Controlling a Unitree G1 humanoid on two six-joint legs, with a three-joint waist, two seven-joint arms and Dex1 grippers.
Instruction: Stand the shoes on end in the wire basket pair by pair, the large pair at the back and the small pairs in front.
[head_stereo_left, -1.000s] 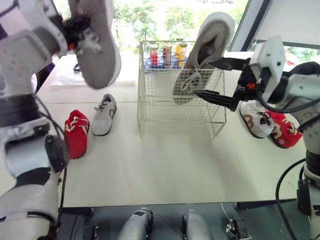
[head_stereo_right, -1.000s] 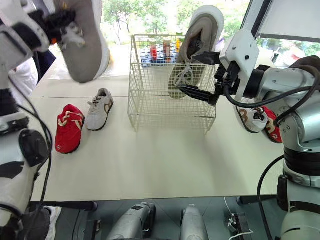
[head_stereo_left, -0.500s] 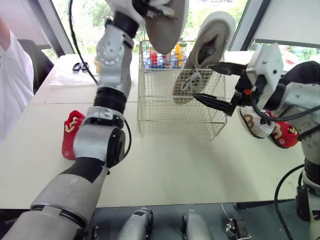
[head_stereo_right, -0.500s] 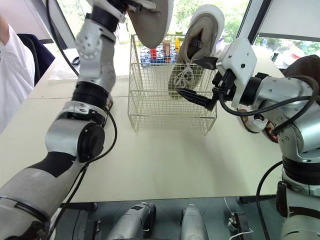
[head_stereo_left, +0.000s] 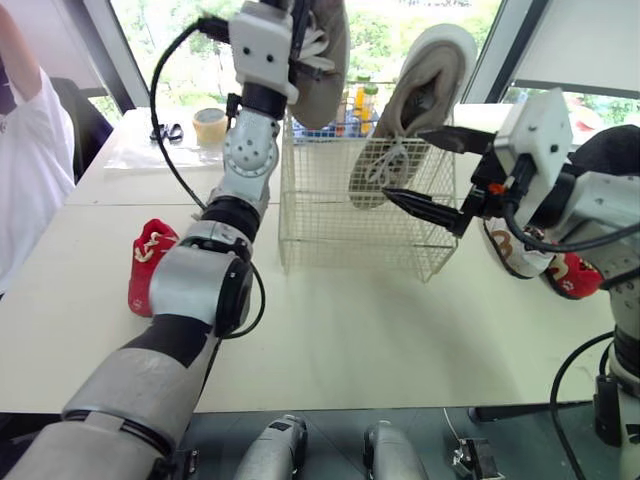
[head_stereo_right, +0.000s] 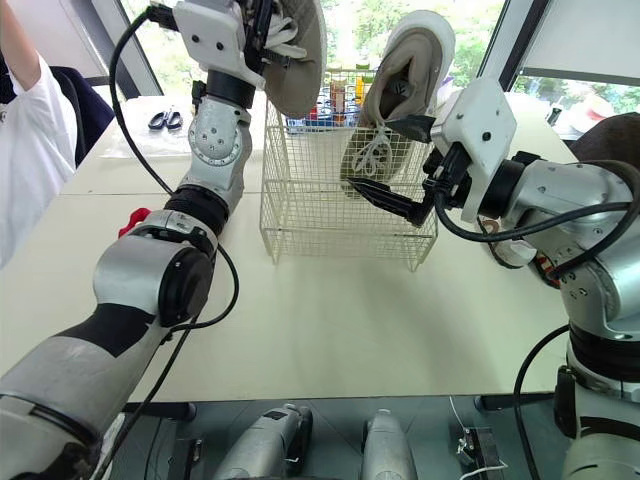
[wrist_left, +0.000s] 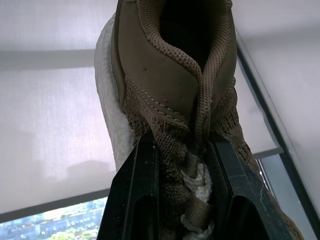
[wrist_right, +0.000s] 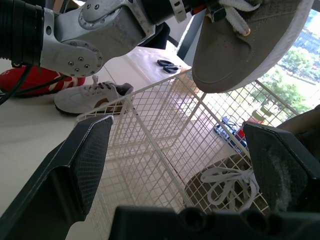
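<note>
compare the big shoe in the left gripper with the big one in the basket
The held shoe is clamped at its laced tongue by the left gripper; the basket shoe is free, with the open right gripper near it. The held shoe is in the air above the wire basket at its left side; the basket shoe stands on end inside, toe down, heel above the rim. Both are tan with white soles and white laces.

Left arm (head_stereo_left: 215, 280): silver-grey shells, black joint caps, white wrist block, black cable (head_stereo_right: 113, 75), screws (wrist_right: 76, 56) on elbow disc. Right arm (head_stereo_right: 560, 190): same shells, orange tab (head_stereo_left: 496, 186). Right gripper (head_stereo_left: 402, 161): black, pointed.
</note>
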